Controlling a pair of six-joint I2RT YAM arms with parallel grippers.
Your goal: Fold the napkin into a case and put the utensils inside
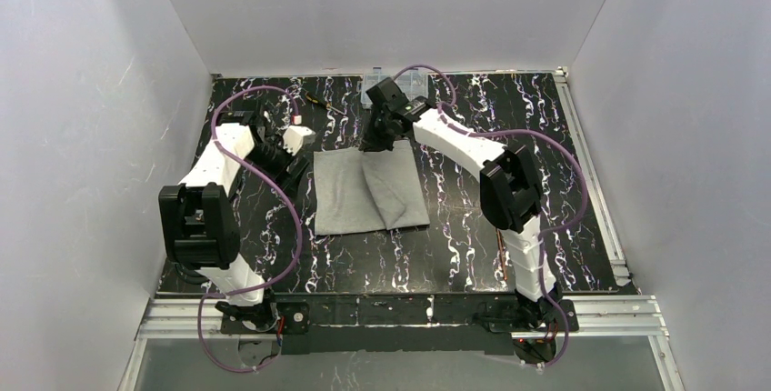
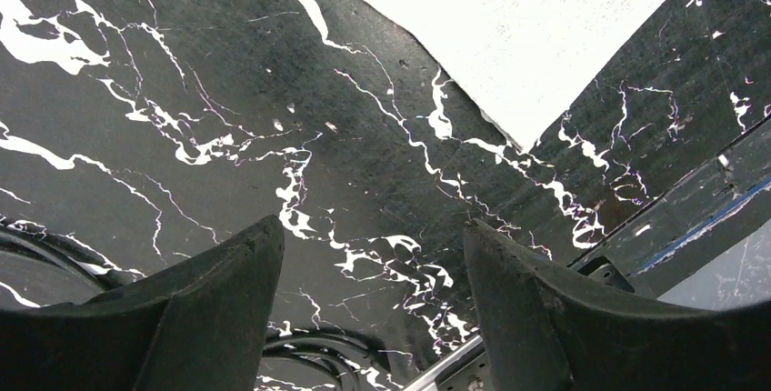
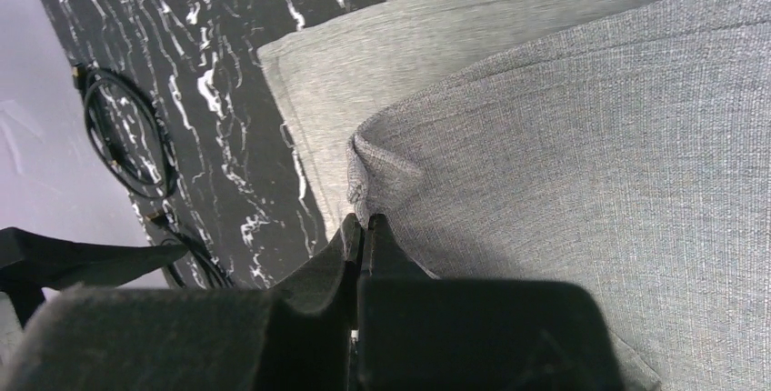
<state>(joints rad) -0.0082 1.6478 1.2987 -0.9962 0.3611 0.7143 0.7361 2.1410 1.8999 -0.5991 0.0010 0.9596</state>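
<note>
White-walled booth, black worktop (image 1: 455, 255) veined in white. On it, the napkin (image 1: 345, 195): matte light-grey weave, roughly square, one flap lifted into a soft ridge. At the napkin's far edge, right gripper (image 3: 364, 224) clamped shut on a pinch of its cloth. Left of the napkin, left gripper (image 2: 373, 245) spread wide, empty. Draw the pinched edge across low and slowly, keeping the crease straight; expect sagging from such limp fabric.

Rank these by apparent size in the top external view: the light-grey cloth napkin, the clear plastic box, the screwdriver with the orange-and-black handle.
1. light-grey cloth napkin, by far the largest.
2. clear plastic box, partly hidden, so its full size is unsure.
3. screwdriver with the orange-and-black handle, smallest, short and thin.
</note>
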